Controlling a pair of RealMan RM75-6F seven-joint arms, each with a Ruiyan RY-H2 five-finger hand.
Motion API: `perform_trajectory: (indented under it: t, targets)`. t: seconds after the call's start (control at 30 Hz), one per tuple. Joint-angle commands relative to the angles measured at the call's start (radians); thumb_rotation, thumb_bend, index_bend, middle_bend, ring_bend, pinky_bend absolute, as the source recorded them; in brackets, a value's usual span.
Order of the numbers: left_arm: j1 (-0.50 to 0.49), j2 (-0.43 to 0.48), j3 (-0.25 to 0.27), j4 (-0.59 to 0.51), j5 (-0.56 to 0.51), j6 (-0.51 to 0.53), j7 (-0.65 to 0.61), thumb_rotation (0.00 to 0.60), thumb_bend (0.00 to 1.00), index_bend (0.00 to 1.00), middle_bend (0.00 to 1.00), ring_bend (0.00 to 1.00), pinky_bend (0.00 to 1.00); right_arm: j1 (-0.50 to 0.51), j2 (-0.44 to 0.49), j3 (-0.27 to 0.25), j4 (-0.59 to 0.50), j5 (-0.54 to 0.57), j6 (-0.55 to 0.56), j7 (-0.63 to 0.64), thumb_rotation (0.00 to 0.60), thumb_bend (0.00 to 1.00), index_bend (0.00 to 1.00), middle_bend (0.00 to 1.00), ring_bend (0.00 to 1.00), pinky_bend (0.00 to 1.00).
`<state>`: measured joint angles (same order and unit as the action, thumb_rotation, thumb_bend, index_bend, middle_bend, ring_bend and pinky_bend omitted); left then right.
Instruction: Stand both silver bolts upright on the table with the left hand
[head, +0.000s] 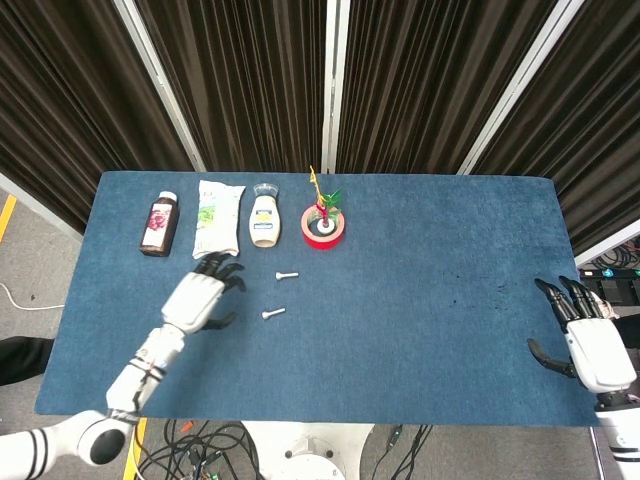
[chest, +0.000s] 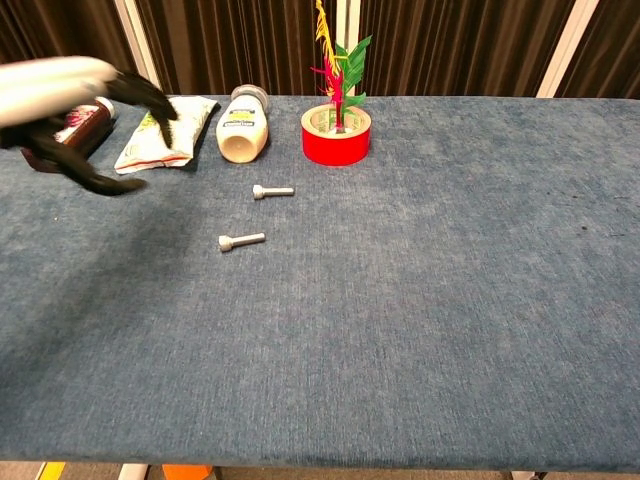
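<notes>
- Neither bolt is standing: the near bolt (head: 273, 313) lies on its side left of centre in the head view, and the far bolt (head: 286, 275) lies flat just above it, both on the blue surface (head: 430, 300)
- The left robot hand (head: 205, 292) hovers over the surface just left of the near bolt, grasping nothing, fingers spread; in the chest view it sits blurred at the upper left, so its height above the cloth is hard to judge
- The near bolt lies to the right of that robot hand, near but apart; the far bolt sits to its upper right, a little further off
- The right robot hand (head: 585, 340) waits at the lower right edge of the head view, well apart from both bolts, fingers apart and holding nothing
- Risk: each bolt is small and round, so a sideways brush from a fingertip would likely roll it away before a pinch closes
- Risk: the soft, napped cloth gives a narrow bolt head poor footing; released even slightly tilted, the bolt would probably topple
- Risk: the two bolts lie close together, so working on one could knock the other
- Risk: reaching for the far bolt brings the robot hand near the cream bottle (head: 264, 217) and the red tape roll (head: 323, 228)
</notes>
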<state>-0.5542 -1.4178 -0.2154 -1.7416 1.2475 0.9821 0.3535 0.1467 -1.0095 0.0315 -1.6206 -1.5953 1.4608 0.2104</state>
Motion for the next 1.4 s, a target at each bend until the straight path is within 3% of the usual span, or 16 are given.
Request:
perform_trajectory:
  t: [0.03,0.27,0.67,1.13,1.4]
  targets:
    - [-0.064,-0.065,-0.001,0.032,-0.100,-0.068,0.064,0.600,0.29,0.39,0.18,0.02,0.00,0.000,0.000,0.000,0.001,0.000,-0.001,0.001,0.600,0.23,0.06,0.14,0.00,0.00]
    - [-0.126,-0.137,0.015,0.067,-0.262,-0.086,0.144,0.600,0.30,0.39,0.18,0.02,0.00,0.000,-0.007,-0.003,0.012,0.001,-0.008,0.014,0.600,0.23,0.06,0.14,0.00,0.00]
    - [-0.207,-0.245,0.027,0.154,-0.392,-0.052,0.229,0.600,0.31,0.39,0.17,0.02,0.00,-0.014,-0.003,-0.006,0.016,0.000,0.008,0.020,0.600,0.23,0.06,0.14,0.00,0.00]
    - [-0.262,-0.278,0.066,0.177,-0.403,-0.015,0.312,0.600,0.33,0.41,0.17,0.02,0.00,-0.016,-0.002,-0.007,0.016,0.002,0.003,0.023,0.600,0.23,0.06,0.14,0.00,0.00]
    - [-0.275,-0.274,0.073,0.153,-0.392,-0.024,0.284,0.597,0.33,0.44,0.17,0.02,0.00,-0.021,0.001,-0.008,0.012,0.005,0.004,0.020,0.600,0.23,0.06,0.14,0.00,0.00]
